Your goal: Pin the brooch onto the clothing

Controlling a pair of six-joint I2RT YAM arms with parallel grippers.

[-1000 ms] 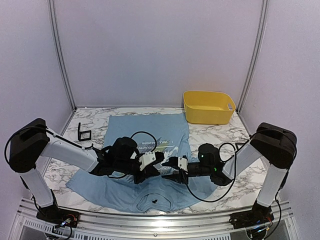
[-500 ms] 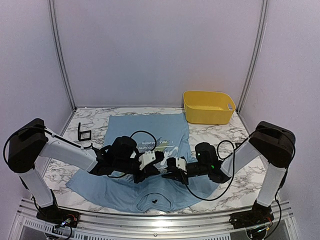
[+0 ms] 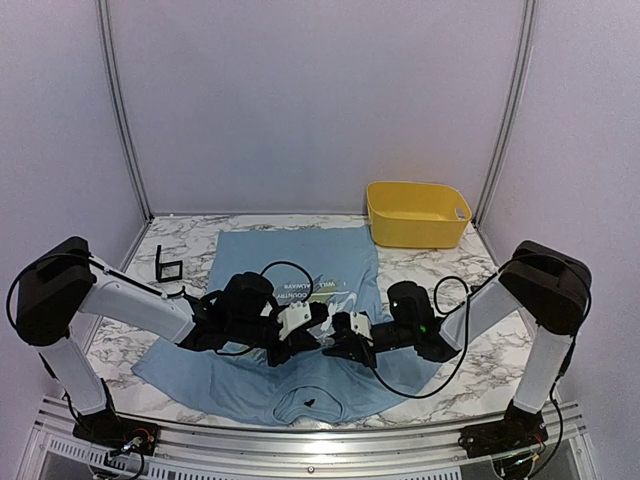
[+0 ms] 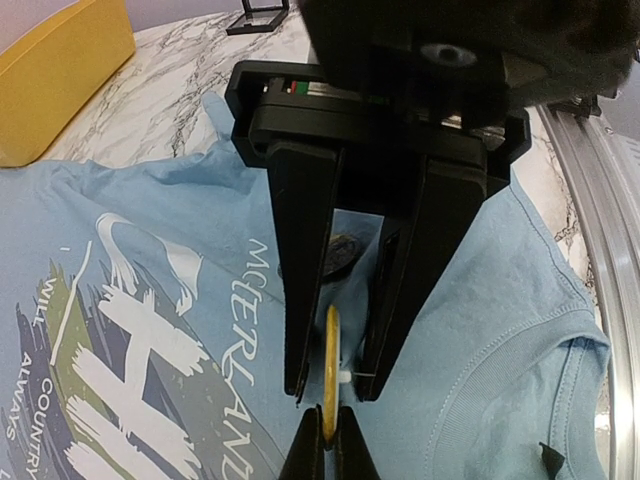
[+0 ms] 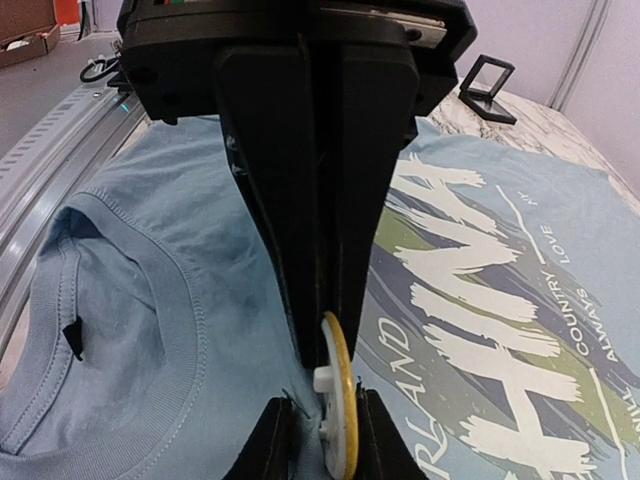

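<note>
The clothing, a light blue T-shirt with white lettering, lies flat on the marble table, collar toward the arms. Above its chest print the two grippers meet tip to tip. My left gripper is shut on the lower rim of the brooch, a thin gold disc seen edge-on with a white back post. My right gripper faces it and is closing around the same brooch. One of its fingers lies against the gold face, the other by the post and pin wire. The brooch hangs just above the shirt.
A yellow bin stands at the back right corner of the table. A small black frame stand sits left of the shirt. A metal rail runs along the near edge. A black tag shows inside the collar.
My right gripper has narrowed its jaws around the brooch. The left arm has not moved.
</note>
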